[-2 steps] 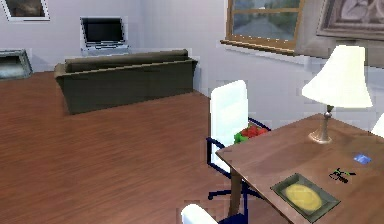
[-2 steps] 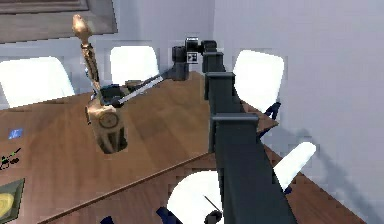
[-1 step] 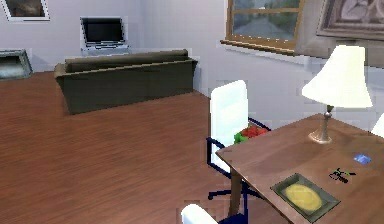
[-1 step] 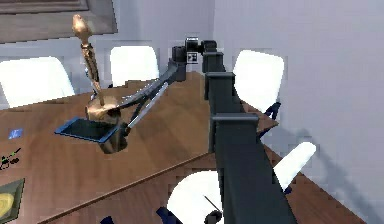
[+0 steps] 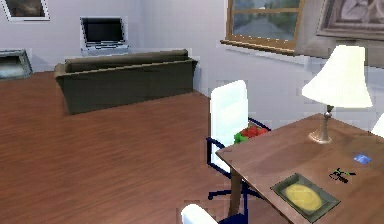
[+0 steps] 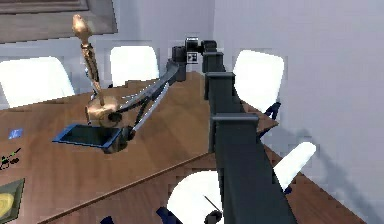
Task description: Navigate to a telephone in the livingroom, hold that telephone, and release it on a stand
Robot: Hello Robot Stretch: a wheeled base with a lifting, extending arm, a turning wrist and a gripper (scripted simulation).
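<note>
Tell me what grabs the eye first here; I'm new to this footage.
The robot's dark arm stretches across a wooden table ringed by white chairs, past a golden statuette. In the forward view, a cream-shaded table lamp stands on that table, with a dark sofa beyond.

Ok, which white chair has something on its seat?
The forward view's middle chair, nearest the sofa: a red-and-green thing lies on its seat.

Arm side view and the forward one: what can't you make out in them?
Fingers, arm side view: whether they hold anything; the statue stands behind them, the dark flat telephone right at them.
Small dark thing on the table, forward view: too small to name.
Wall picture, forward view: cut off by the top edge.
</note>
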